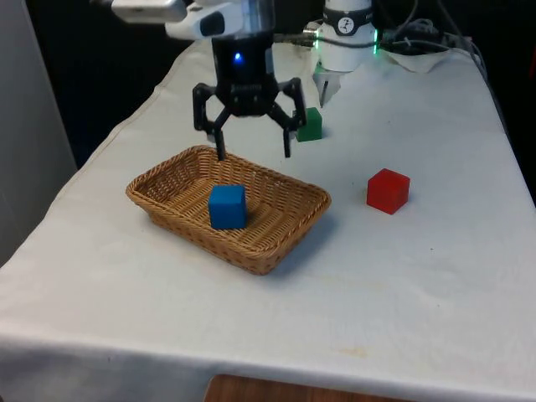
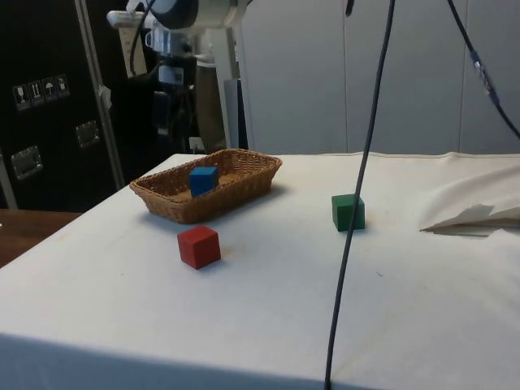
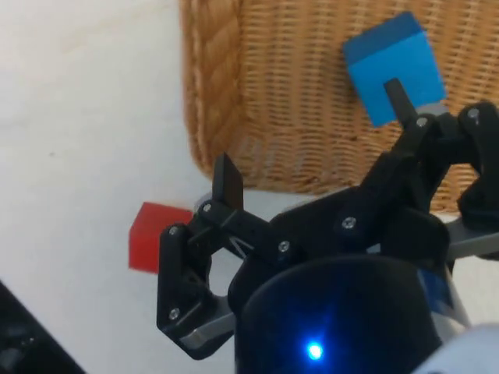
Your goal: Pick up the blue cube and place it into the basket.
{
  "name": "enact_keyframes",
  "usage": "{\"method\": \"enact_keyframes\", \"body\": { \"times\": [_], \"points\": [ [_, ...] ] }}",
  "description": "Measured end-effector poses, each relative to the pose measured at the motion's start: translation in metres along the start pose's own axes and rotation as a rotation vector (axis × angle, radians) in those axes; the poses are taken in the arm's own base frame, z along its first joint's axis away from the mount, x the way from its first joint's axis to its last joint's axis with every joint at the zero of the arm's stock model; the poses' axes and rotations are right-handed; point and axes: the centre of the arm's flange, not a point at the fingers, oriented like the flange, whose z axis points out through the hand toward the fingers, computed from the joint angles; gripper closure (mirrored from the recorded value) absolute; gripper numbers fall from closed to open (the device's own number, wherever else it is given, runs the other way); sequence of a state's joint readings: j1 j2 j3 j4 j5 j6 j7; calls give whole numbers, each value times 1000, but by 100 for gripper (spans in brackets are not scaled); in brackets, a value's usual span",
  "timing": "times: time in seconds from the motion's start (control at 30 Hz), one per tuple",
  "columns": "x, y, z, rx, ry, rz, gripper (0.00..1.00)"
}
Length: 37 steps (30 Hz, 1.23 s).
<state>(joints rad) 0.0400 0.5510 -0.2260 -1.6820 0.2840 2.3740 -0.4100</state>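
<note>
Centre-frame, blue cube [image 1: 227, 206] sits in wicker basket [image 1: 276, 239]; light, rigid, grippable by flat sides. Hand [image 1: 252, 154] wide open, empty above.

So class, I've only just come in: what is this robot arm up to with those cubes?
The blue cube already lies inside the wicker basket. The gripper hangs open above the basket, holding nothing. A red cube and a green cube sit on the white cloth outside the basket, untouched.
</note>
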Motion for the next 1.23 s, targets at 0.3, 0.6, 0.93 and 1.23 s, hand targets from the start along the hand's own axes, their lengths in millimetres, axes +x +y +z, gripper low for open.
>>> {"method": "enact_keyframes", "body": {
  "times": [0.3,0.6,0.93,1.23],
  "points": [
    [6,-21,-25,5,6,-18,0],
    [13,-47,-51,-1,15,-73,0],
    [17,-66,-74,-7,17,-127,0],
    [17,-77,-79,-4,18,-147,0]
  ]
}}
